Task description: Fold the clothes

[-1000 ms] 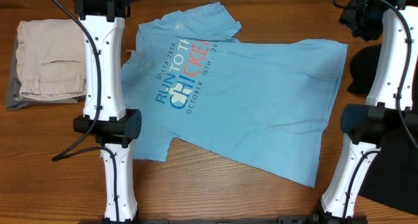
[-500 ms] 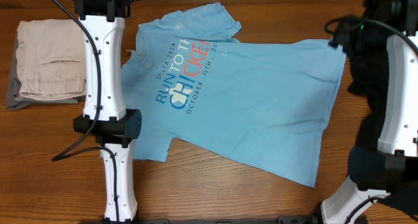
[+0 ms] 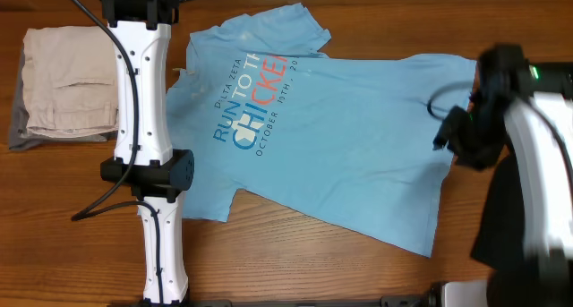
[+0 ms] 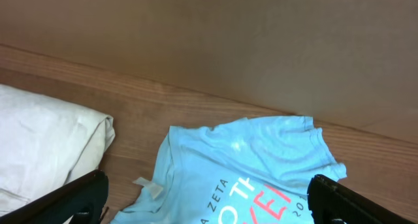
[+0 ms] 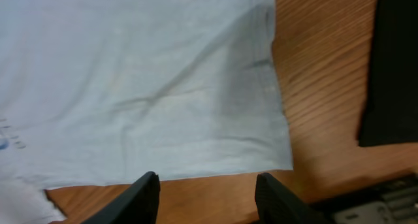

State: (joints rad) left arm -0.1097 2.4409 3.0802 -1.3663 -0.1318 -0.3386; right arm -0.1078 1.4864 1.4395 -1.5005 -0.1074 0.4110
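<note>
Since the earlier frame, the right arm (image 3: pixel 528 155) has been swung in from the table's far right corner and is now blurred over the right edge of the light blue T-shirt (image 3: pixel 358 146); the shirt itself and the left arm (image 3: pixel 143 119) are seen unchanged. The T-shirt is spread flat, print side up, across the middle of the wooden table (image 3: pixel 295 271), with its white, dark blue and red lettering (image 3: pixel 251 106) turned toward the left arm and its hem toward the right. In the left wrist view one rumpled sleeve (image 4: pixel 287 142) is shown lying on the wood below a plain brown wall (image 4: pixel 228 41). In the right wrist view the shirt's lower corner (image 5: pixel 261 152) is shown just ahead of the right gripper (image 5: pixel 208 188), whose fingers are held moderately apart above bare wood, with nothing caught between them. The left gripper (image 4: pixel 206 198) is spread to its widest and nothing is held by it either. A folded beige garment (image 3: pixel 67 83) is stacked on a grey cloth (image 3: pixel 18 139) at the table's left, apart from the shirt, and a black fabric (image 5: pixel 392 61) is seen lying just beside the shirt's right edge.
</note>
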